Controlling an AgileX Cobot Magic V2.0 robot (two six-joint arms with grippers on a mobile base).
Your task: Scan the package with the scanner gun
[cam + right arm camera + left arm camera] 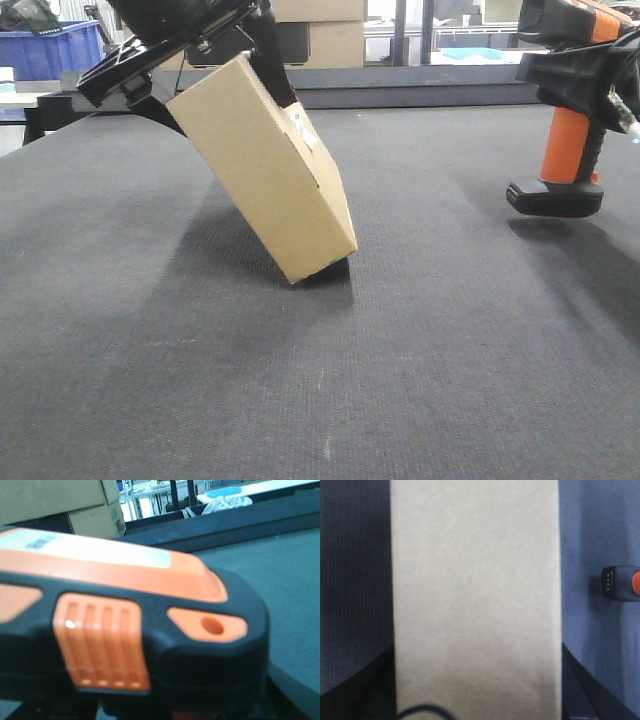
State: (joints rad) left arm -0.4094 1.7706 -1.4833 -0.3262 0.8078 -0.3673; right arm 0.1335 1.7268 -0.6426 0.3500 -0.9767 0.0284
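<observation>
1. Cut off at the top edge of the front view: most of the left hand, with only its lower finger parts showing beside the package.
2. Cut off there at the top and right edges: the head of the scanner gun.
3. Too small to read: print on the package's white label.
4. Blurred in the left wrist view: the cardboard face, running past the top and bottom edges.
5. Blurred in the right wrist view: the scanner gun's body and pale sticker, with its handle out of frame.

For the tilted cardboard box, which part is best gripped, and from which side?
Grip the cardboard box at its upper end, across its thin side, from above, as the left gripper does. It leans on its lower edge, and this leaves the label clear toward the scanner gun.
</observation>
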